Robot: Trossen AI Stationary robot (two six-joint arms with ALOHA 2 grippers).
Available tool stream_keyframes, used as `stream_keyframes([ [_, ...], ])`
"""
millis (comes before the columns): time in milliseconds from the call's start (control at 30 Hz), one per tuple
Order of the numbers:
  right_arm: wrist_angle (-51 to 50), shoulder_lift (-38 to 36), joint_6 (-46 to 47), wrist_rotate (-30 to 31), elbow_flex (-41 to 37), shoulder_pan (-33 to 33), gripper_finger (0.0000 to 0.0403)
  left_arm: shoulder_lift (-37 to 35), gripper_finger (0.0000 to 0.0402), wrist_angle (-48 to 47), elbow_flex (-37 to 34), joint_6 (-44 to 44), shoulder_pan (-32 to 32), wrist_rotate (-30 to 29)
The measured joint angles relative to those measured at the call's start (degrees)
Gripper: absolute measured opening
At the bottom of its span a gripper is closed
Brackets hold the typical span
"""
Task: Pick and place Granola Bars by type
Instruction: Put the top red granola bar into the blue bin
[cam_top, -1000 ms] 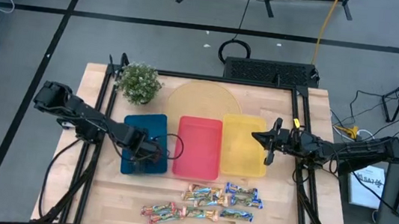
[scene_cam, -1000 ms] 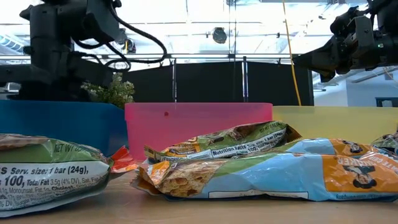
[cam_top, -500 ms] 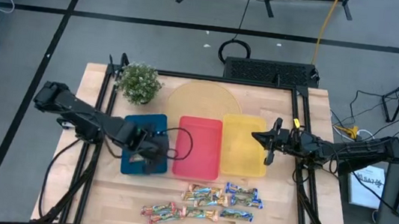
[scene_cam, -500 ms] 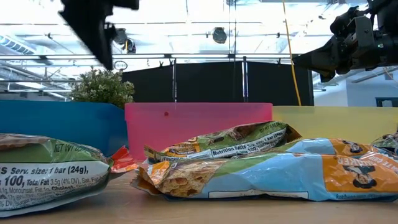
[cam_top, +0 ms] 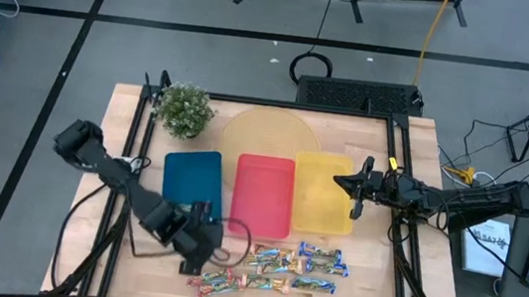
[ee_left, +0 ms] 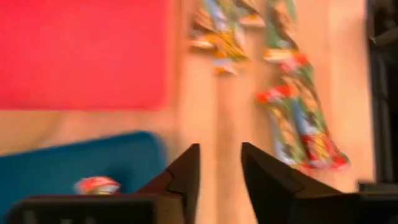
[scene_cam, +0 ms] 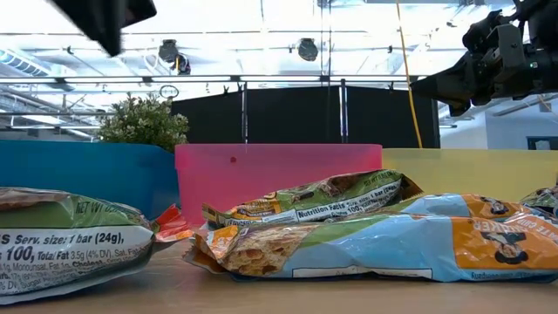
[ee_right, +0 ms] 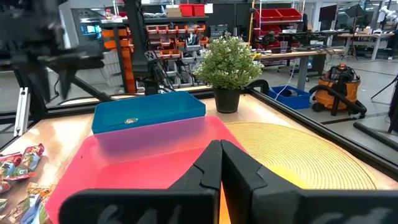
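Observation:
Several granola bars [cam_top: 271,269] lie flat in a loose cluster on the table near its near edge; they fill the foreground of the low view [scene_cam: 349,227]. One small bar [ee_left: 96,185] lies inside the blue tray [cam_top: 191,175]. My left gripper [cam_top: 198,251] is open and empty. It hovers just past the blue tray's near edge, at the left end of the cluster; reddish-green bars [ee_left: 298,118] lie ahead of its fingers. My right gripper [cam_top: 351,193] is shut and empty, level over the right edge of the yellow tray [cam_top: 321,193].
The red tray [cam_top: 263,196] sits between the blue and yellow trays. A potted plant [cam_top: 184,109] stands at the far left, and a round yellowish mat [cam_top: 266,134] lies behind the trays. Bare wood shows left of the bars and right of the yellow tray.
My left gripper has risen out of the blue tray and swung toward the table's near edge, ending beside the left end of the bar cluster. In the low view its arm has left the blue tray and gone up to the top edge of the picture.

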Motion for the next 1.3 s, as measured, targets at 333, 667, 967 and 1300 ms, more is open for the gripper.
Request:
stream_keyframes([
  [333, 0.0, 0.0, 0.0, 0.0, 0.0, 0.0, 0.0, 7.8, 0.0014, 5.6, 0.0, -4.3, -3.0, 0.7],
  [667, -0.1, 0.3, 0.0, 0.0, 0.0, 0.0, 0.0, 10.9, 0.0171, 9.8, 0.0, -4.6, -3.6, 5.3],
  [967, -0.1, 0.3, 0.0, 0.0, 0.0, 0.0, 0.0, 11.6, 0.0282, 13.8, 0.0, -5.7, -4.0, 5.4],
  [1300, -0.2, 0.9, 0.5, 0.0, 0.0, 0.0, 0.0, 17.0, 0.0276, 13.2, -0.2, -5.5, -4.8, 6.9],
])
